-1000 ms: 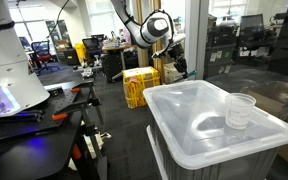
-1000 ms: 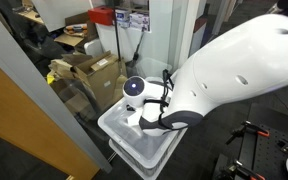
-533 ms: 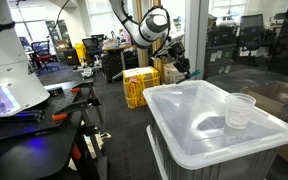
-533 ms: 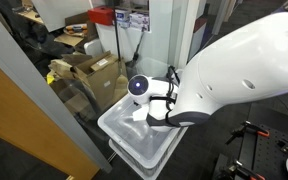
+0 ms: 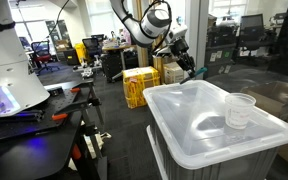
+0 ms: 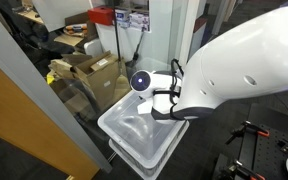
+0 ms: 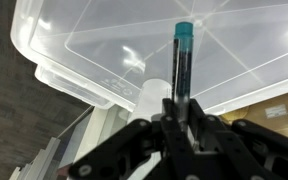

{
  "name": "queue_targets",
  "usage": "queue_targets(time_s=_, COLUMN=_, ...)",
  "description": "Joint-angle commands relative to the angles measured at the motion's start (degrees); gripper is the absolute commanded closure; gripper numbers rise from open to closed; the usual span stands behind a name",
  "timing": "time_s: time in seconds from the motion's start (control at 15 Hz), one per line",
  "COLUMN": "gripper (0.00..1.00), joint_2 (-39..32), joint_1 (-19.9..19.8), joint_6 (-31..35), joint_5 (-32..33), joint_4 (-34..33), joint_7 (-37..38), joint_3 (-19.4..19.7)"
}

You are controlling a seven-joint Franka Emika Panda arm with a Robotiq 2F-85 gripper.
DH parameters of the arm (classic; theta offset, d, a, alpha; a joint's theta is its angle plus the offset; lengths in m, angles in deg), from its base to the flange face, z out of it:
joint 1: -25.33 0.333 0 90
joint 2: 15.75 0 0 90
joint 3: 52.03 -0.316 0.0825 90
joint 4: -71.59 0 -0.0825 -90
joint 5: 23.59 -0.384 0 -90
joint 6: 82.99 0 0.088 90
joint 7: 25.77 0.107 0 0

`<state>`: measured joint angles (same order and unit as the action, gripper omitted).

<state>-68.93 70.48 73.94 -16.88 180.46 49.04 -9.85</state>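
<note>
My gripper (image 7: 179, 118) is shut on a slim dark pen-like tube with a teal cap (image 7: 183, 60), which sticks out past the fingertips. In the wrist view the tube points over the translucent lid of a plastic bin (image 7: 94, 45). In an exterior view the gripper (image 5: 185, 63) hangs in the air above the far edge of the bin lid (image 5: 189, 120), and a clear plastic cup (image 5: 241, 110) stands upright on the lid's near right part. In an exterior view the big white arm (image 6: 234, 65) hides part of the bin (image 6: 132, 135).
Yellow crates (image 5: 138, 86) stand on the floor behind the bin. A black workbench with tools (image 5: 39, 115) lies to the left. A glass partition (image 5: 254, 50) runs along the right. Cardboard boxes (image 6: 96, 70) sit beyond the bin.
The gripper with the tube has risen and swung toward the bin, from behind its far edge to above it. The cup and bin have not moved.
</note>
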Motion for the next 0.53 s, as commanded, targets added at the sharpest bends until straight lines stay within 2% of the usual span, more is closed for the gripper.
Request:
queue_targets(time_s=0.0, gripper=0.81, joint_2=0.42, joint_1=-0.86, joint_6=-0.15, joint_5=1.81, joint_4=-0.20, joint_7=1.08, joint_3=-0.70)
queue_targets(time_s=0.33, gripper=0.81, joint_2=0.30, joint_1=-1.06, joint_6=-0.15, joint_5=1.81, joint_4=-0.21, joint_7=1.08, joint_3=-1.10)
queue_targets(time_s=0.4, gripper=0.95, joint_2=0.30, joint_1=-1.06, joint_6=-0.15, joint_5=1.81, joint_4=-0.21, joint_7=1.08, joint_3=-1.10)
queue_targets(time_s=0.47, gripper=0.95, joint_2=0.39, joint_1=0.43, joint_6=-0.19, joint_5=2.59, joint_4=1.11, joint_7=2.01, joint_3=0.85)
